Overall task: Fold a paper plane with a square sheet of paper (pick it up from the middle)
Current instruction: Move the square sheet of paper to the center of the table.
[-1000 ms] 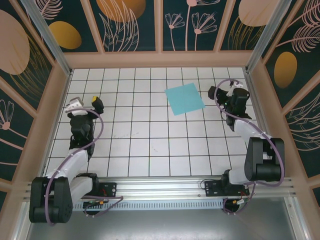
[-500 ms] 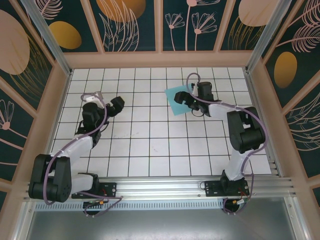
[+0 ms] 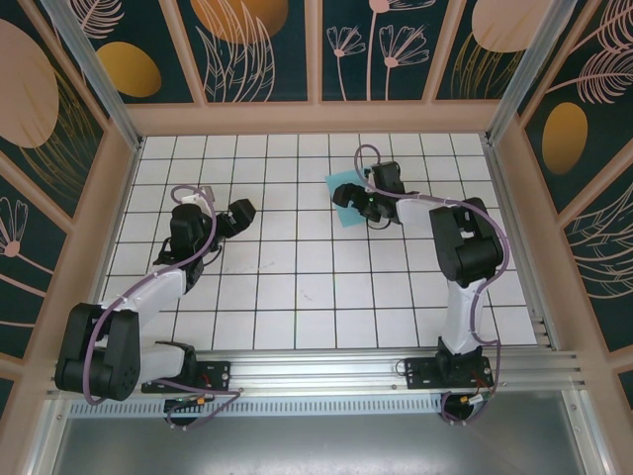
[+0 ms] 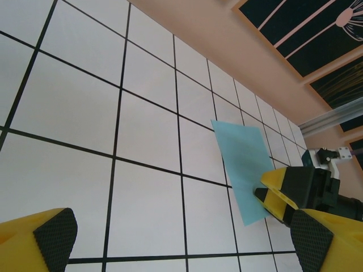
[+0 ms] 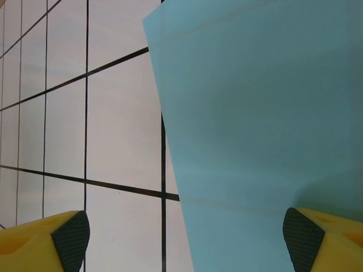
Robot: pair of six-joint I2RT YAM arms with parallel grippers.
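Note:
The square sheet of paper is light turquoise-blue and lies flat on the tiled table at the back, right of centre. My right gripper hangs low over the sheet's left part, open, with nothing held. In the right wrist view the sheet spreads across the right side; one pad stands over bare tile and the other over the paper. My left gripper is open over bare tiles to the left, pointing at the sheet. The left wrist view also has the right gripper's yellow fingers on the sheet's near edge.
The white grid-tiled table is boxed in by a pinkish wooden wall at the back and side walls left and right. An aluminium rail carries both arm bases at the near edge.
My right arm swung from the far right side leftward onto the sheet. My left gripper moved right and toward the paper.

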